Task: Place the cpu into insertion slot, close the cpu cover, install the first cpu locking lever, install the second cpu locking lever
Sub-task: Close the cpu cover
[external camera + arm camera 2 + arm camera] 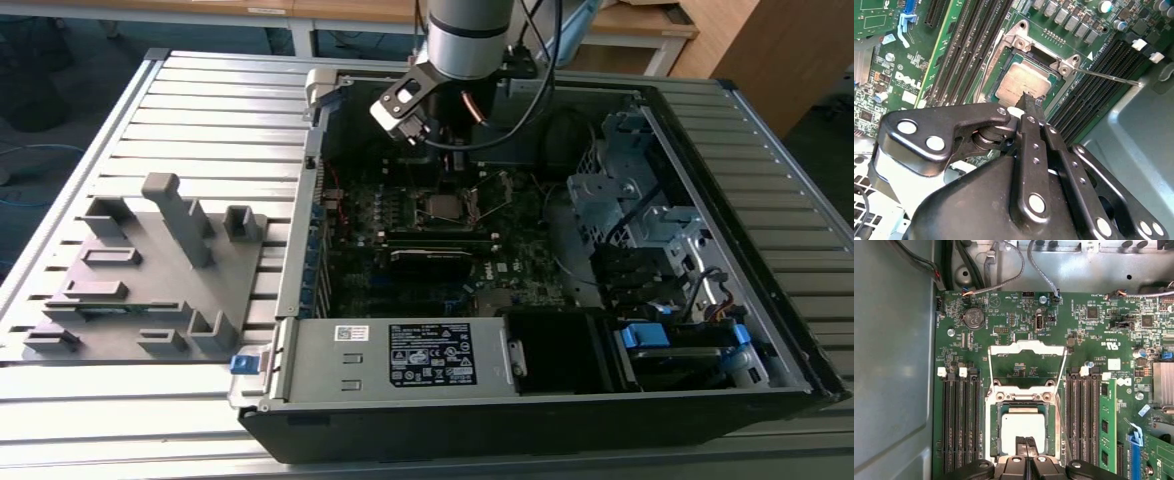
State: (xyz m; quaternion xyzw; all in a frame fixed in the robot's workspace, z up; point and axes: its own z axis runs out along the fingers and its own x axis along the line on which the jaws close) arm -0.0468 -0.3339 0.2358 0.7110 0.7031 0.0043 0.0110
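The jaws are clenched together with nothing between them, tips just over the near edge of the cpu (1024,426), which lies flat in the slot (998,430). Beyond it the cover (1026,346) stands tipped open, and a thin lever (1109,77) sticks out free. In the exterior view the arm (467,35) reaches steeply down into the open case (534,430) on the table (200,110).

Room above the insertion slot (441,207), mid-frame. Drive cage (627,195) crowds the exterior view's right, power supply box (400,355) the bottom.
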